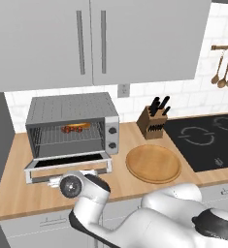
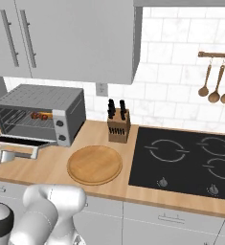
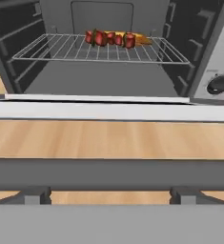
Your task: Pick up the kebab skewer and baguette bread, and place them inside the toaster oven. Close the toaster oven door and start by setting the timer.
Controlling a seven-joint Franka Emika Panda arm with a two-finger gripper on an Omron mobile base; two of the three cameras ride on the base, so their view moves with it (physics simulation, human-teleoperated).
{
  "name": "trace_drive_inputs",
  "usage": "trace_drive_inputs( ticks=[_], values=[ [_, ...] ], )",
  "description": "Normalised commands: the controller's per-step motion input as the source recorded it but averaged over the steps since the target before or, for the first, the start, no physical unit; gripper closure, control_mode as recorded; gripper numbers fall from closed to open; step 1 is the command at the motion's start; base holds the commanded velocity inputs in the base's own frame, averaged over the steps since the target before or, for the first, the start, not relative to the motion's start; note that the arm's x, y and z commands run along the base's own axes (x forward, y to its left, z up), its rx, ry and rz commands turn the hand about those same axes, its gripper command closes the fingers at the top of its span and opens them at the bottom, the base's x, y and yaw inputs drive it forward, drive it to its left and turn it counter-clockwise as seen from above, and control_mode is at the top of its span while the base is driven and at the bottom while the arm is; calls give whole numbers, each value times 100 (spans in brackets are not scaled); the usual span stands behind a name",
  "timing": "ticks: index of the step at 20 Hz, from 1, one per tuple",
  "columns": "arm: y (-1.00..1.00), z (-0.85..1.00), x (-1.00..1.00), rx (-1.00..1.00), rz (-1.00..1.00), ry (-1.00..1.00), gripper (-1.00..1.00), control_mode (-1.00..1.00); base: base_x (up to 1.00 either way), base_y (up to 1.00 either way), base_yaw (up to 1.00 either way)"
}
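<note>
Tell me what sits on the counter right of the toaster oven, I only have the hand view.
Observer: A round wooden plate lies on the counter just right of the toaster oven, a little nearer to the robot.
Operator: I see one knob at my right edge. Is that the only one?
Observer: No, there are two dark knobs on the right panel, one above the other.
Operator: And what is beyond the plate?
Observer: A knife block stands behind it near the wall, and a black cooktop starts right of that.
</note>
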Motion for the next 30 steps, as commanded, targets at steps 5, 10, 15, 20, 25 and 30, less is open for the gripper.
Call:
trace_drive_inputs(
  ticks=[5, 10, 15, 20, 25, 30],
  values=[
    [-3, 60, 13, -2, 0, -14, -100, -100, 0, 0, 0],
    [-3, 50, 22, 0, 0, -16, -100, -100, 0, 0, 0],
    [-3, 13, -17, -2, 0, 0, -100, -100, 0, 0, 0],
    [0, -1, -100, -2, 0, 4, -100, -100, 0, 0, 0],
    [-12, -21, -14, 0, -6, 0, -100, -100, 0, 0, 0],
    [-7, -84, 42, 1, -2, 19, -100, -100, 0, 0, 0]
  ],
)
